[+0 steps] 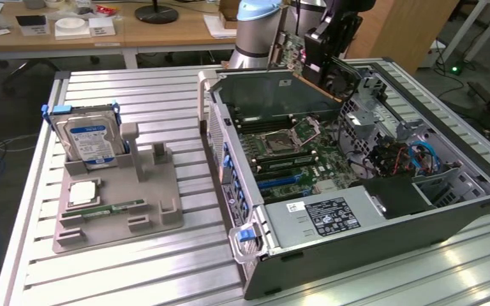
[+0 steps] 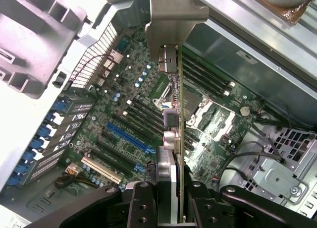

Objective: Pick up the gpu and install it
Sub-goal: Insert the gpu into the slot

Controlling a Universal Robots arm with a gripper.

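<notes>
Now the black end effector (image 2: 172, 208) is squeezing the thin, flat, dark gpu card (image 2: 173, 119) by its edge, over the open grey computer case (image 1: 219, 127). It looks light, stiff, breakable.

Exterior view. An open computer case (image 1: 228, 146) lay on its side on a slatted metal table (image 1: 143, 274), with its motherboard (image 1: 305, 159) exposed and a labelled power supply (image 1: 330, 217) at the near end. Above the far end of the case, the arm (image 1: 258, 32) carried a black gripper (image 1: 306, 54) clamped on the gpu (image 1: 288, 51), which hung on edge, clear of the board. Well apart, toward the exterior view's left, a grey fixture (image 1: 117, 185) held a hard drive (image 1: 92, 143) upright, with a green memory stick (image 1: 113, 208) lying flat nearer the camera. A wooden desk (image 1: 160, 35) stood behind the table.
</notes>
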